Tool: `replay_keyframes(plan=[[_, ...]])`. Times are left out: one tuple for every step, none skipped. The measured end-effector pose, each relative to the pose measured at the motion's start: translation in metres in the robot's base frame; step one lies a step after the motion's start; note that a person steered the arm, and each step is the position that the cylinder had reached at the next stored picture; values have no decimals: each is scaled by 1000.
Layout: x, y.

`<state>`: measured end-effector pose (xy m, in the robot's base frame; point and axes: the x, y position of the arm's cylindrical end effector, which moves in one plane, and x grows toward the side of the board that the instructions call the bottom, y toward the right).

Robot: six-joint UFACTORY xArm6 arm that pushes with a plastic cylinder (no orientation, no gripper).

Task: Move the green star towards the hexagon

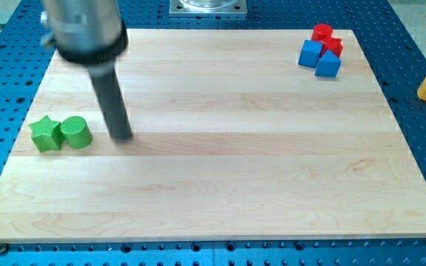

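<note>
A pale wooden board [220, 140] lies on a blue perforated table [420, 148]. I carry no claw, only a rod; my tip [122, 137] is moving at three o'clock of the green cylinder [75, 132], just beside it. The green star [46, 134], ridged, touches that cylinder near the board's nine o'clock edge. Red and blue blocks [322, 49] cluster at two o'clock, well apart across bare wood.

The wooden board [220, 177] carries a green star [45, 134] touching a green cylinder [75, 132] at the view's left; red blocks [325, 38] and blue blocks [319, 58] cluster at top right.
</note>
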<state>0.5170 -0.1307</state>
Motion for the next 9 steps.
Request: replay_keyframes(plan=[[0, -121], [-26, -166], [14, -172], [4, -128], [-99, -108], [-177, -109], [-105, -99], [-96, -172], [-144, -171]])
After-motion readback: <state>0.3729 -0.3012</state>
